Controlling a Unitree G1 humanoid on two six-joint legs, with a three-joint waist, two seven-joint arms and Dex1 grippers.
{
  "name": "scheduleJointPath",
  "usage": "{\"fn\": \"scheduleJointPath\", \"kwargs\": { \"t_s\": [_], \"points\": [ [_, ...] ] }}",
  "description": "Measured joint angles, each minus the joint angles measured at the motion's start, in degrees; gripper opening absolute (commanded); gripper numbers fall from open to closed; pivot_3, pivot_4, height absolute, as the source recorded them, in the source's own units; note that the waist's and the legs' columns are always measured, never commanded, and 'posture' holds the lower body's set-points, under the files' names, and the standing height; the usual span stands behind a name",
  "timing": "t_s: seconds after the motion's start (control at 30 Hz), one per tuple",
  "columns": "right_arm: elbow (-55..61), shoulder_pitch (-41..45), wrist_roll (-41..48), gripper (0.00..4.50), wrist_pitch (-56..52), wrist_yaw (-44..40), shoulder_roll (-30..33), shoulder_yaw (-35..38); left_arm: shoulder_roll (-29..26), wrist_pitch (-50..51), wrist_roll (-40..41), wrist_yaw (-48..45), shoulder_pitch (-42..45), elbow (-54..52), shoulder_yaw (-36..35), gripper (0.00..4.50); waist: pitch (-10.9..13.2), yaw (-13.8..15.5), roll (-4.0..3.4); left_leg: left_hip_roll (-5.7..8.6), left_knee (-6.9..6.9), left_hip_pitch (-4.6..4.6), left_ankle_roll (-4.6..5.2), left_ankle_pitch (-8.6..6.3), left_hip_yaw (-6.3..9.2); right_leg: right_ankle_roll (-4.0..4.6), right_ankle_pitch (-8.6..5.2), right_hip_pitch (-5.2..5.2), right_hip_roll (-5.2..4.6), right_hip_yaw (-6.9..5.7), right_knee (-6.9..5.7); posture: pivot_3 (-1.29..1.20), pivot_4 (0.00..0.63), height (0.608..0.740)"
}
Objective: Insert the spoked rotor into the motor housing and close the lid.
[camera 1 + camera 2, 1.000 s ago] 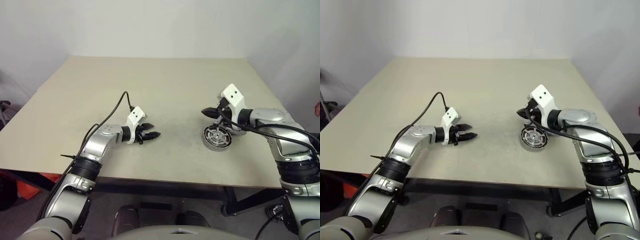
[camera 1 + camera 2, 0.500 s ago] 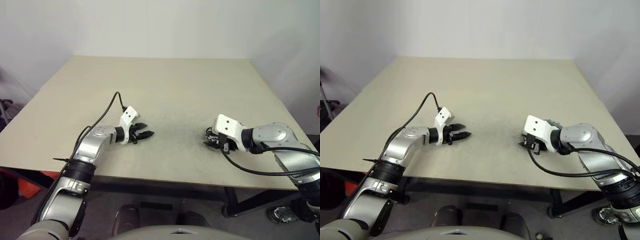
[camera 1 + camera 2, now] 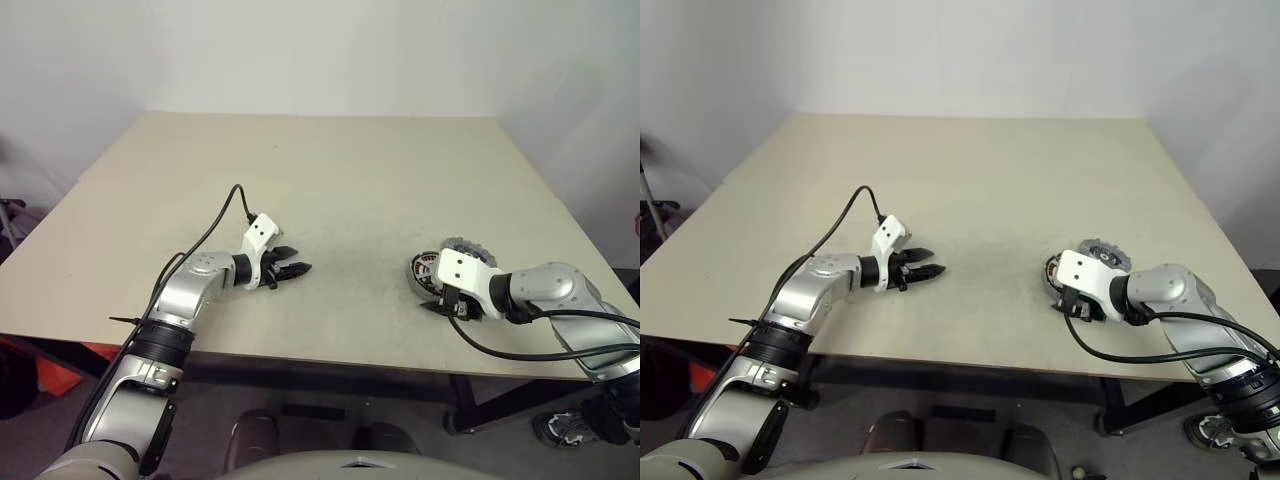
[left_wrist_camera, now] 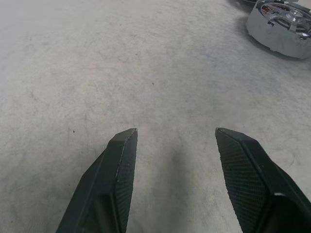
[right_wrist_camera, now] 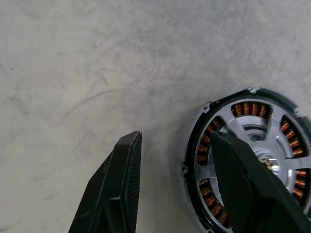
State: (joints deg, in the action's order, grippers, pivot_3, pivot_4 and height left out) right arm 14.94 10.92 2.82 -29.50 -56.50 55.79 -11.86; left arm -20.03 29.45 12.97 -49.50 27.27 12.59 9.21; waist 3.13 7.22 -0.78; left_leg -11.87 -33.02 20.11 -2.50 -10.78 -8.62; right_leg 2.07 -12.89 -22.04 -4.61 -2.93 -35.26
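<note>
Lowered since a second ago, the right gripper [image 5: 172,179] hangs with fingers apart, empty, at the housing's [image 5: 248,160] rim. Housing lies flat, rotor [image 5: 272,145] face up inside, lid [image 3: 468,247] behind, near the table's [image 3: 320,170] right edge. Left gripper [image 4: 175,165], fingers apart, hovers over bare tabletop, well apart.

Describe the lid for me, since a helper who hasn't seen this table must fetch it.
Look to the beige table's near right part, where the right arm rests. Just behind the round motor housing with copper windings lies the lid, a flat grey disc. Its toothed, gear-like edge sets it apart.
</note>
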Motion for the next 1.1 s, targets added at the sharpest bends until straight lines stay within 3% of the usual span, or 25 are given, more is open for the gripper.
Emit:
{"fn": "scheduleJointPath", "kwargs": {
  "t_s": [0.13, 0.17, 0.23, 0.37, 0.43, 0.87, 1.03, 1.1],
  "points": [
    [-1.05, 0.04, -0.38, 2.25, 1.60, -0.09, -0.21, -0.08, 0.00, 0.01, -0.01, 0.01, -0.04, -0.01, 0.01, 2.75, 0.00, 0.00, 0.01, 0.00, -0.02, -0.02, 0.01, 0.00, 0.00, -0.09, -0.05, 0.04, -0.02, 0.00, 0.00, 0.00, 0.000, 0.740],
    [-1.32, 0.12, -0.39, 2.08, 1.77, -0.13, -0.39, -0.09, 0.00, 0.01, -0.01, 0.01, -0.04, 0.00, 0.01, 2.75, -0.01, 0.00, 0.01, 0.00, -0.02, -0.04, 0.01, 0.00, 0.00, -0.10, -0.06, 0.05, -0.02, 0.00, 0.00, 0.00, 0.000, 0.740],
    [-2.03, 0.49, -0.57, 1.65, 2.09, -0.11, -0.82, -0.11, 0.01, 0.01, -0.02, 0.02, -0.04, 0.00, 0.02, 2.75, -0.01, -0.01, 0.01, 0.00, -0.03, -0.05, 0.01, 0.00, 0.00, -0.17, -0.10, 0.07, -0.02, 0.00, 0.00, 0.00, 0.000, 0.740],
    [-3.79, 1.94, -1.29, 0.33, 2.91, -0.25, -1.11, -0.05, -0.06, 0.01, -0.05, 0.03, -0.03, 0.02, 0.02, 2.75, -0.03, -0.04, 0.04, 0.00, -0.04, -0.06, 0.00, 0.00, 0.00, -0.10, -0.05, 0.09, -0.02, 0.00, 0.00, 0.00, 0.000, 0.740],
    [-4.81, 2.03, -1.83, 0.00, 3.06, -0.64, -1.10, -0.13, -0.02, 0.01, -0.05, 0.03, -0.03, 0.03, 0.02, 2.75, -0.10, -0.25, 0.19, 0.00, -0.04, -0.06, 0.01, 0.00, -0.01, -0.09, -0.05, 0.13, 0.01, 0.00, 0.00, 0.00, 0.000, 0.740],
    [-5.65, 2.96, -2.49, 0.00, 0.97, -0.47, -2.85, 0.10, 0.07, 0.48, -0.04, 0.43, -0.04, 0.00, 0.02, 2.75, -0.10, -0.42, 0.20, 0.00, -0.08, -0.16, -0.07, 0.05, -0.05, -0.30, -0.17, 0.28, 0.02, 0.01, 0.00, 0.00, 0.000, 0.740],
    [-6.00, 6.51, 1.06, 0.00, -10.59, 3.68, -11.29, 2.85, -0.01, 0.49, -0.02, 0.84, -0.25, -0.07, -0.05, 2.75, -0.05, -1.85, 0.13, 0.01, -0.07, -0.10, -0.15, 0.09, -0.06, -0.19, -0.11, 0.12, 0.10, 0.03, -0.09, 0.00, 0.000, 0.740],
    [-6.68, 10.19, 3.70, 0.00, -17.11, 6.69, -16.01, 4.85, 0.28, 0.48, 0.03, 0.98, -0.25, -0.14, -0.01, 2.75, -0.02, -2.06, 0.03, 0.04, -0.10, 0.01, -0.25, 0.16, -0.06, 0.27, 0.18, -0.26, 0.09, 0.07, -0.32, 0.00, 0.000, 0.740]
  ]
}}
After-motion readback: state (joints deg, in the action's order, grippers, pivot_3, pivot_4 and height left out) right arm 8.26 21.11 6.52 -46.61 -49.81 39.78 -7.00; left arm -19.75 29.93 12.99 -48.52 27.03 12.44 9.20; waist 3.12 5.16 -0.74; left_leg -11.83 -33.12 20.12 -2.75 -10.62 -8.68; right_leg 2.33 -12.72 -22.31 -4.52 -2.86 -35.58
